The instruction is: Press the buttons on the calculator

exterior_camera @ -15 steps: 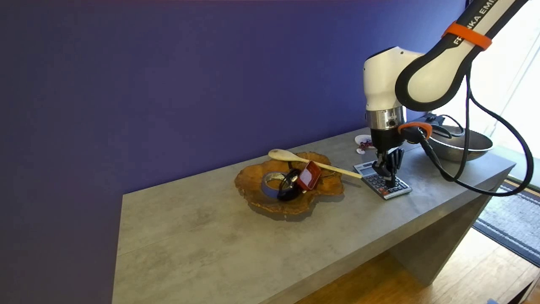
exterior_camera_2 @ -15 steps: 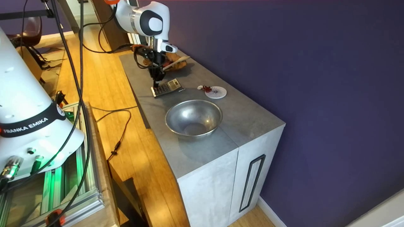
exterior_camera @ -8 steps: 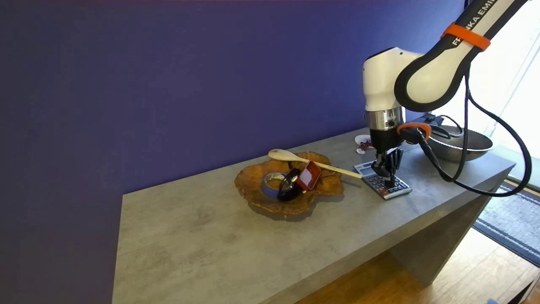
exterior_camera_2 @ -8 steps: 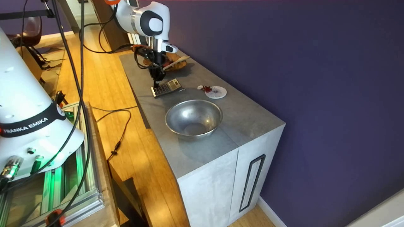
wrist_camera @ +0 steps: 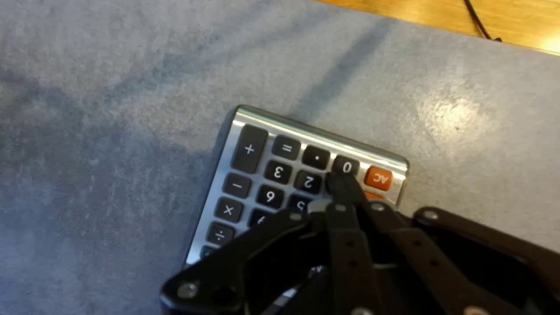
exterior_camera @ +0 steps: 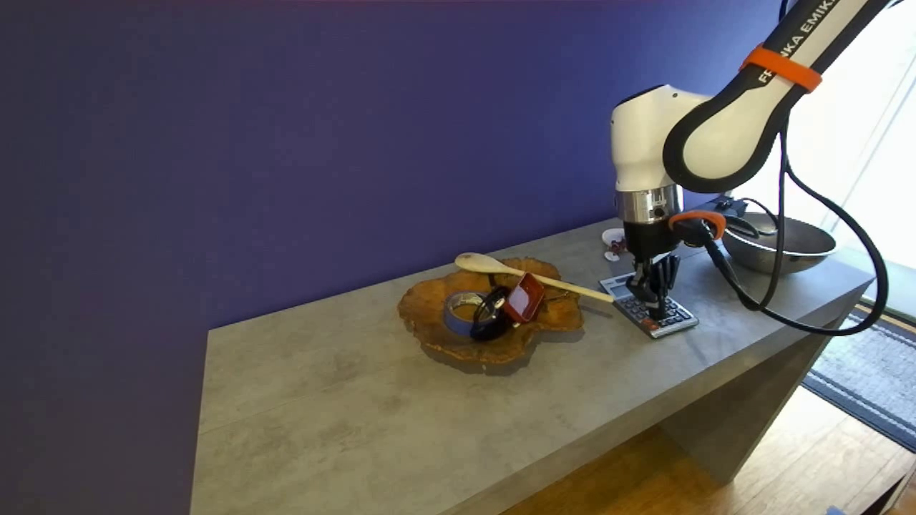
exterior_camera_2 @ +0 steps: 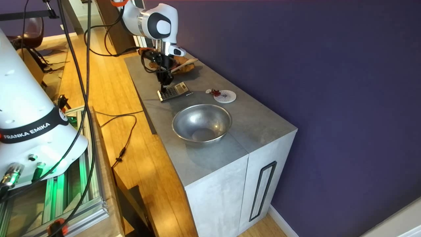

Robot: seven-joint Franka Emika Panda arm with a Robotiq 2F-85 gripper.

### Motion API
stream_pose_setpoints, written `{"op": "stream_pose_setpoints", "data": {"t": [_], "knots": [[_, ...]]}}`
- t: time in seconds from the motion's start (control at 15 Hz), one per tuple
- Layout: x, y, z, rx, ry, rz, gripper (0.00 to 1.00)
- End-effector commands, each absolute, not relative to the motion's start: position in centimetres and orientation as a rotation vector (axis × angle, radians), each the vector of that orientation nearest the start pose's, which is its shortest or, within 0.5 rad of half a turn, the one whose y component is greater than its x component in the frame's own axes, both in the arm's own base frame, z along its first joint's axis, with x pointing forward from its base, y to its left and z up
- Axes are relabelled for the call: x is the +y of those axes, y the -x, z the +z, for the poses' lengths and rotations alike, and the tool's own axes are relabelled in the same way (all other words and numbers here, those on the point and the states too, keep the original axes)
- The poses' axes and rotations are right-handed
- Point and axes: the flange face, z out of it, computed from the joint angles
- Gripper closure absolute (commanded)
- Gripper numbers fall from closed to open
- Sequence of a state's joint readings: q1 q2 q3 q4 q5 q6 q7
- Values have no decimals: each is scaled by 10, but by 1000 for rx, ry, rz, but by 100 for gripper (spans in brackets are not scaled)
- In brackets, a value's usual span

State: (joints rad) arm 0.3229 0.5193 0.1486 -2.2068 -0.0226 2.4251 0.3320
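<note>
"So, how's your end effector (wrist_camera: 344, 187) rn?"

"Closed: my fingers (wrist_camera: 353, 193) are together, aimed down at the buttons (wrist_camera: 270, 195)."

"Which ones?"

"My tips cover a spot btwn the 2 key (wrist_camera: 308, 182) and a half-hidden orange key (wrist_camera: 372, 195), w/ the 0 key (wrist_camera: 345, 166) just beside. Digits read upside down in my wrist view. Can't tell if any's pressed."

"& the calculator (wrist_camera: 292, 176)?"

"Right under me, face up on the counter (exterior_camera: 336, 400), keypad end by my tips, display strip (exterior_camera_2: 181, 87) past them."

"What's close to it?"

"Wooden spoon (exterior_camera: 507, 269), handle end just beside it in an exterior view. Then a white dish (exterior_camera_2: 226, 96) w/ a dark red item (exterior_camera_2: 215, 93) at its edge."

"Farther?"

"Brown wooden tray (exterior_camera: 429, 304) under the spoon, holding a blue tape roll (exterior_camera: 455, 320), a small red box (exterior_camera: 524, 297) & a black thing (exterior_camera: 489, 330) I can't ID. On the calculator's other side, a steel bowl (exterior_camera_2: 185, 121). Off the counter's front, wood floor (exterior_camera_2: 148, 174) w/ a black cable (exterior_camera_2: 122, 152); past its back, a purple wall (exterior_camera: 322, 143)."
</note>
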Motion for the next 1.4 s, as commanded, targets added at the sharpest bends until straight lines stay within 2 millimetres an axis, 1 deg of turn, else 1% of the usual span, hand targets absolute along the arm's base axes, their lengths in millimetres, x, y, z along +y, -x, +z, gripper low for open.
{"op": "stream_pose_setpoints", "data": {"t": [0.0, 0.47, 0.73, 1.2, 1.33], "knots": [[245, -458, 116, -237, 3157, 469, 100], [247, -456, 103, -229, 3150, 475, 100], [245, -457, 100, -221, 3146, 459, 100], [237, -457, 88, -166, 3133, 447, 100], [236, -456, 90, -166, 3126, 446, 100]]}}
